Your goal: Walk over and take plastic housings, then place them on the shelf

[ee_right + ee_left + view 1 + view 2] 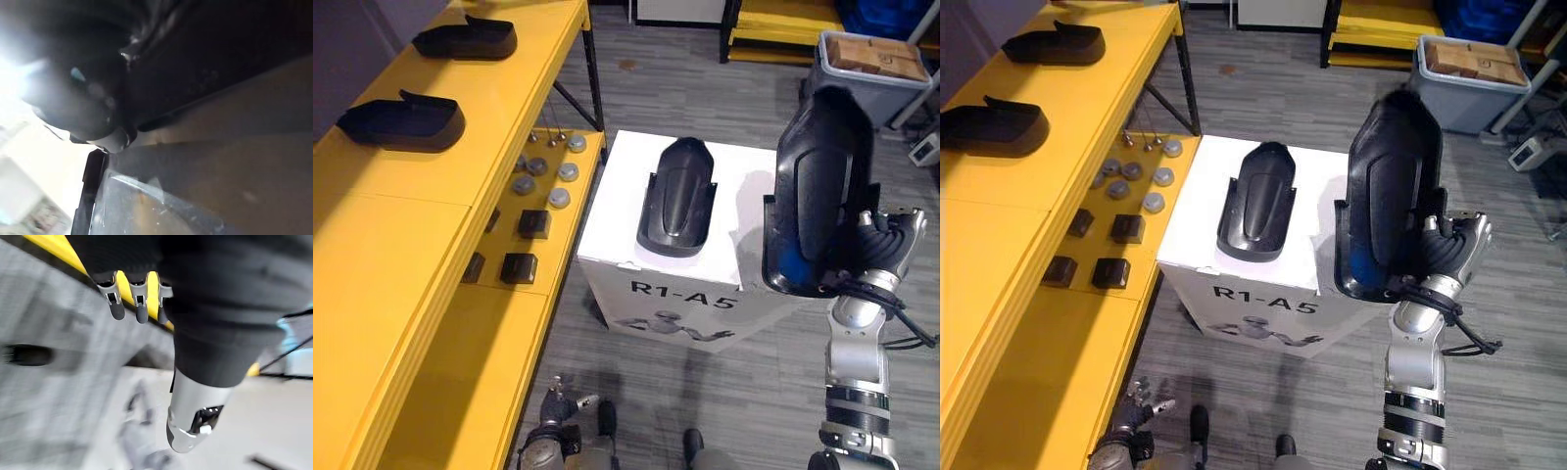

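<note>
Housing (pixel 818 186) upright in right hand (pixel 887 245) near white box (pixel 617 211)

Glossy plastic housing (pixel 818 186); matt cardboard box (pixel 615 201)

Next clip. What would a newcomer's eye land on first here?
The right hand holds a large black housing upright in the air, by the right side of a white box. A second housing lies on top of that box. Two more housings sit on the top of the yellow shelf at the left.
</note>
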You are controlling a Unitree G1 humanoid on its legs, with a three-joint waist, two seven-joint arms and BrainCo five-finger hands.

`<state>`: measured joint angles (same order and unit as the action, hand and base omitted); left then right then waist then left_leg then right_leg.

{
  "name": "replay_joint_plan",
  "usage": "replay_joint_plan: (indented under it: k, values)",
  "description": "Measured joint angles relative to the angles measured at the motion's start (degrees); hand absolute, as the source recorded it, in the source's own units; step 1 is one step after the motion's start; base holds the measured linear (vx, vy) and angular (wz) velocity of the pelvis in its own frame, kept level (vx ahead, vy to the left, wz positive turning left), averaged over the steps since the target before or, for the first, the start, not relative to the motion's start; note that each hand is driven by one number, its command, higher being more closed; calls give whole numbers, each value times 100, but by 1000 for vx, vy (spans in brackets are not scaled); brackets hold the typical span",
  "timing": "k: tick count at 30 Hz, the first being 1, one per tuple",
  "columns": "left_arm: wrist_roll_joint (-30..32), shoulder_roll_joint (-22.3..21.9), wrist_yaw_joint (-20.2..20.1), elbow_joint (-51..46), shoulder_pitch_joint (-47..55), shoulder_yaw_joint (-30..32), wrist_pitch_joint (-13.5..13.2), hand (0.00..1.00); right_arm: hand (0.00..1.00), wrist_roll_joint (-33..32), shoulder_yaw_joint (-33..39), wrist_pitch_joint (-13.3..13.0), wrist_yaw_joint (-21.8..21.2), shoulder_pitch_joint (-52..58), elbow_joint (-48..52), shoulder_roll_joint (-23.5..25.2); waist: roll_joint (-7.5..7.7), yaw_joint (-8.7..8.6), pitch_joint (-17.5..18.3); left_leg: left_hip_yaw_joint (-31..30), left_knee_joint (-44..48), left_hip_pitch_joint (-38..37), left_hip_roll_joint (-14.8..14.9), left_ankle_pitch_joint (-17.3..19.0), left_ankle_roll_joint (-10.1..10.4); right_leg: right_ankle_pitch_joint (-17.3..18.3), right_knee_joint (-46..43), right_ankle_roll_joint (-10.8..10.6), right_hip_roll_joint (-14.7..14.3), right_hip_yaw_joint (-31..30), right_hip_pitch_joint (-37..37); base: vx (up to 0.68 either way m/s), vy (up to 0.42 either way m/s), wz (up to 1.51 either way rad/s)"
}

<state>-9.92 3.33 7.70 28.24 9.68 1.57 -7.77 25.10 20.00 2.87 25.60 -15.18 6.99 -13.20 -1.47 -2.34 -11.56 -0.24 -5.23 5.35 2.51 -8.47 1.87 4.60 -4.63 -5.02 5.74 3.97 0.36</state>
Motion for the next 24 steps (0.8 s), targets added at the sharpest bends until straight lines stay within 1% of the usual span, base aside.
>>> replay_joint_plan:
  k: [3,4,5,9,12,14,18,21,24]
  values:
    - [-8,1,120,-1097,173,383,-95,0,100,121,-175,-209,-3,216,549,76,-1,35,160,-4,-2,-39,-48,-3,-4,82,22,1,50,14,67,-21,4,4]
    - [-11,8,135,-1274,185,436,-115,0,100,120,-240,-241,-6,255,625,85,6,35,172,-3,-2,-67,-50,-2,-4,83,24,1,53,14,93,0,0,0]
    - [-14,22,188,-1668,183,499,-203,0,100,121,-369,-352,-34,382,817,121,10,44,263,-6,-2,-67,-55,-2,-4,83,26,1,57,20,96,0,0,0]
    - [-43,23,214,-2617,108,550,-284,0,100,119,-673,-501,-120,492,1039,249,15,30,350,-1,-1,-85,-55,-9,-13,82,26,1,58,17,109,0,0,0]
    - [-142,25,257,-3238,-94,501,-403,0,100,114,-961,-634,-335,610,1080,278,22,28,437,8,7,-141,-58,-22,-27,82,25,1,62,12,158,0,0,0]
    - [-300,69,317,-3614,-311,268,-507,0,100,101,-1217,-656,-503,633,1099,339,22,22,512,22,12,-163,-55,-22,-27,82,23,1,61,-1,170,-9,-1,-3]
    - [-584,139,287,-3977,-680,-399,-558,0,100,92,-1652,-699,-687,639,1273,424,26,-19,610,49,17,-187,-52,-24,-29,80,15,1,61,-25,173,-9,0,-3]
    - [-1028,188,58,-3994,-1103,-1081,-603,0,100,39,-2118,-869,-826,636,1297,435,37,-34,653,126,6,-256,-46,-24,-29,80,-4,1,59,-77,197,-23,1,-11]
    - [-1459,190,-151,-3982,-1402,-1506,-611,0,100,-8,-2359,-878,-891,632,1302,487,35,-39,708,174,-1,-265,-38,-23,-29,78,-8,3,40,-156,165,-39,4,-9]
